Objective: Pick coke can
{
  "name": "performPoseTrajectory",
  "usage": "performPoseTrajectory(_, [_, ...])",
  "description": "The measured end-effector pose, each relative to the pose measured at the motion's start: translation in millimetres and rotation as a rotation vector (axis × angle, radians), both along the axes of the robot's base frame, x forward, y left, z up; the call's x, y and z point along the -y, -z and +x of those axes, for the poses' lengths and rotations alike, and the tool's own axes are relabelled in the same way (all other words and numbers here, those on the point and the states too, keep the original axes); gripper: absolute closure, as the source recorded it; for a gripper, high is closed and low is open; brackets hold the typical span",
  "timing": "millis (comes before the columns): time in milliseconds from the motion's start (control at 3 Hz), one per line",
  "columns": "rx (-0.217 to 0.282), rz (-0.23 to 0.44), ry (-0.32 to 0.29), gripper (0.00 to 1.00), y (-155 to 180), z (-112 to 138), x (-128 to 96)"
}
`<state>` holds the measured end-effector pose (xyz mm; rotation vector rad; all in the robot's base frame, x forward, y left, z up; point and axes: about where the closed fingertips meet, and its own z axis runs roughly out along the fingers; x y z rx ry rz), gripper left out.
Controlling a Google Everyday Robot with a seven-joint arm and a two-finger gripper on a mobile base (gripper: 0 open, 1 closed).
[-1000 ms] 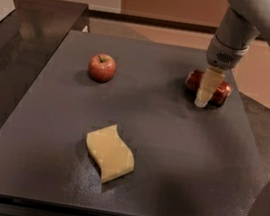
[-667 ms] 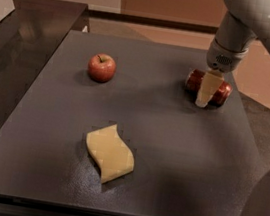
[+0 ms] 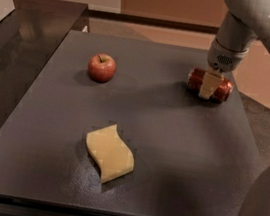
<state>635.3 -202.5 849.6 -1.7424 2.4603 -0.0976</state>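
Note:
The coke can [image 3: 222, 90] is red with silvery ends and lies on its side at the far right of the dark table [image 3: 169, 150]. My gripper [image 3: 209, 90] comes down on it from above, at the end of the grey arm [image 3: 259, 17]. One cream fingertip [image 3: 208, 86] lies across the can's front middle; the other is hidden behind the can. The gripper is still closing around the can, which rests on or just above the table.
A red apple [image 3: 101, 67] sits at the far left middle. A yellow sponge [image 3: 109, 153] lies near the front centre. A lower dark counter [image 3: 20, 27] runs along the left. The robot's grey body [image 3: 260, 215] fills the lower right corner.
The front fingertip reached down to the table beside the can earlier; now it sits higher, against the can's front. The can, apple and sponge have barely shifted.

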Motion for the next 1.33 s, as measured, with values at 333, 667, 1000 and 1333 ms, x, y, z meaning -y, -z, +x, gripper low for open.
performPoseTrajectory(333, [0.020, 0.026, -0.020, 0.88, -17.2, 0.2, -6.1])
performPoseTrajectory(667, [0.065, 0.060, -0.078, 1.00, -50.7, -3.7, -21.8])
performPoseTrajectory(1000, [0.117, 0.082, -0.143, 1.00, -89.4, -8.0, -36.8])
performPoseTrajectory(1333, [0.174, 0.094, -0.202, 1.00, -124.0, -14.0, -46.6])
